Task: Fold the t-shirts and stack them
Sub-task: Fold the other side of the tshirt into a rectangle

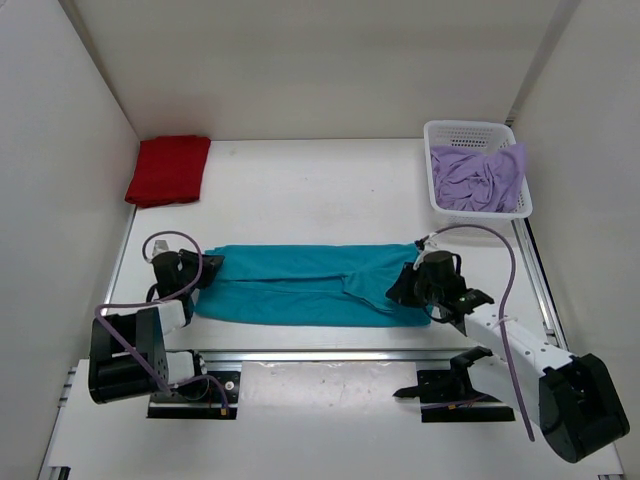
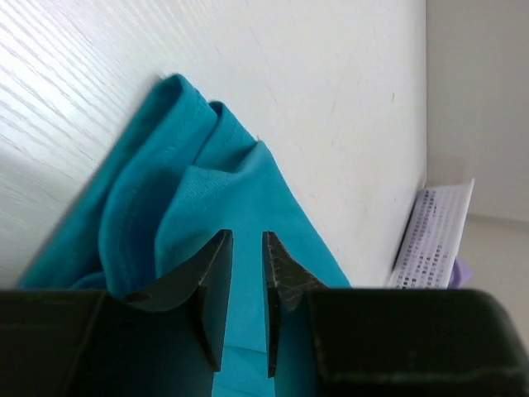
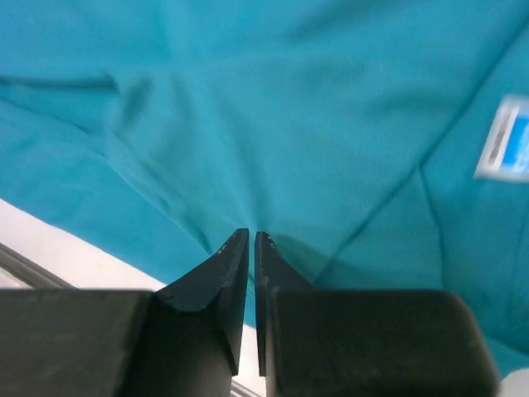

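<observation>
We are reading the teal shirt point(image 1: 300, 285) as light, limp cloth with no stiffness. It is lying as a long folded band across the near part of the surface point(image 1: 300, 190), stretching between the two arms. Cloth like this is going to sag and slide over its own layers wherever we are not holding it, so a pinch in the middle would only be bunching it. We are judging the short ends, at the corners where the layers meet, to be the best places to take hold, with both sides lifted evenly.

The left claw point(image 2: 248, 240) is sitting at the band's left end. Its jaws are standing a narrow gap apart with teal fabric filling the gap, but we are taking it as part open over the shirt, holding nothing. The right claw point(image 3: 252, 236) is hanging over the right end with its jaws drawn almost together. We are seeing no cloth between them, though the view is blurred.

The red shirt point(image 1: 168, 170) is lying folded at the far left, and the lavender shirt point(image 1: 478, 180) is sitting crumpled in the white basket point(image 1: 470, 128).
</observation>
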